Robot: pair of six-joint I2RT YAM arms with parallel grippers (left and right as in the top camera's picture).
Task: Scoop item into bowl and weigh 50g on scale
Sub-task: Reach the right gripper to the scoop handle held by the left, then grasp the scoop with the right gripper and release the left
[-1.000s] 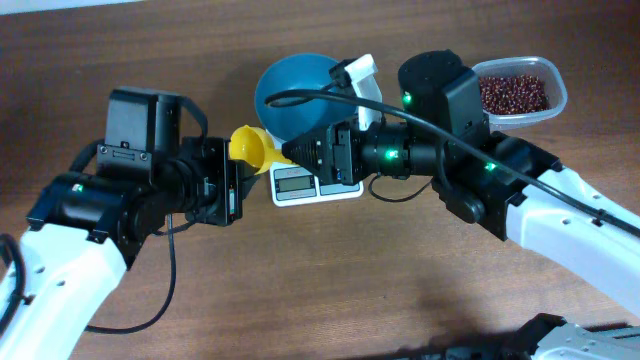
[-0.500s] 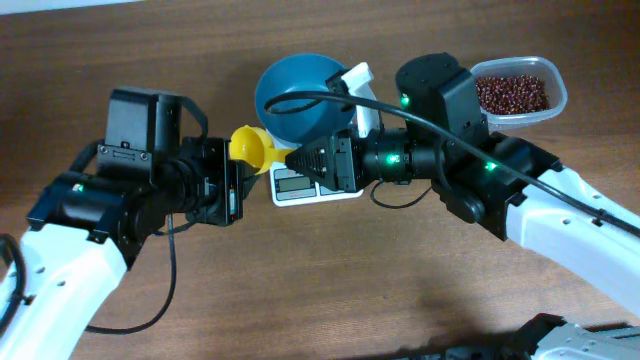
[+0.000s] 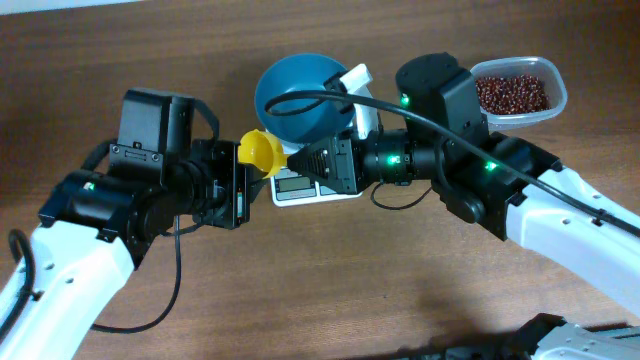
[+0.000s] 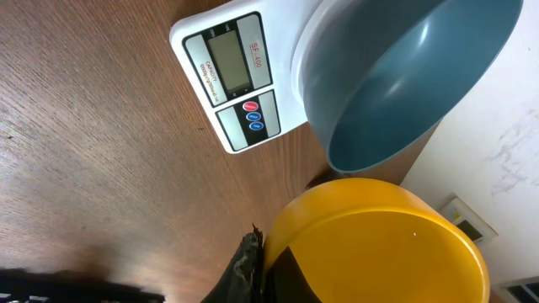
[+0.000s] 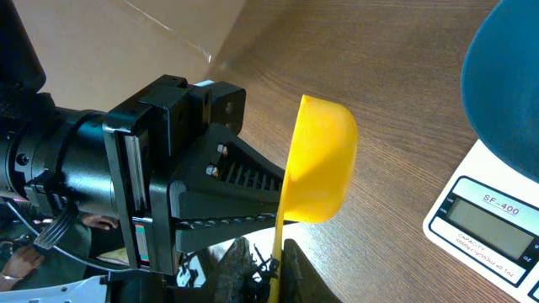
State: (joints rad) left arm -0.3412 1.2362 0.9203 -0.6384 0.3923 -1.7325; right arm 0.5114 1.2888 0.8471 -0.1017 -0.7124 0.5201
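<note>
A yellow scoop [image 3: 262, 152] hangs well above the table, left of the white scale [image 3: 300, 185], held by my left gripper. My left gripper [image 3: 247, 165] is shut on its cup rim [image 4: 370, 244], with one dark finger [image 4: 248, 261] pressed against it. My right gripper [image 3: 293, 158] is closing on the scoop's thin handle [image 5: 276, 252], and the cup [image 5: 320, 160] points up. The teal bowl [image 3: 300, 95] sits on the scale [image 4: 232, 80] and looks empty [image 4: 404, 76]. The red-brown beans [image 3: 513, 93] lie in a clear tub at the far right.
The clear tub [image 3: 560, 95] stands behind my right arm [image 3: 520, 190]. My left arm's black body [image 5: 126, 194] lies to the left of the scoop. The scale's display and buttons [image 5: 488, 223] face the front edge. Bare wooden table [image 3: 330, 280] spreads in front.
My right gripper has nearly closed onto the scoop's handle. The left arm has shifted a little right, carrying the scoop closer to the scale.
</note>
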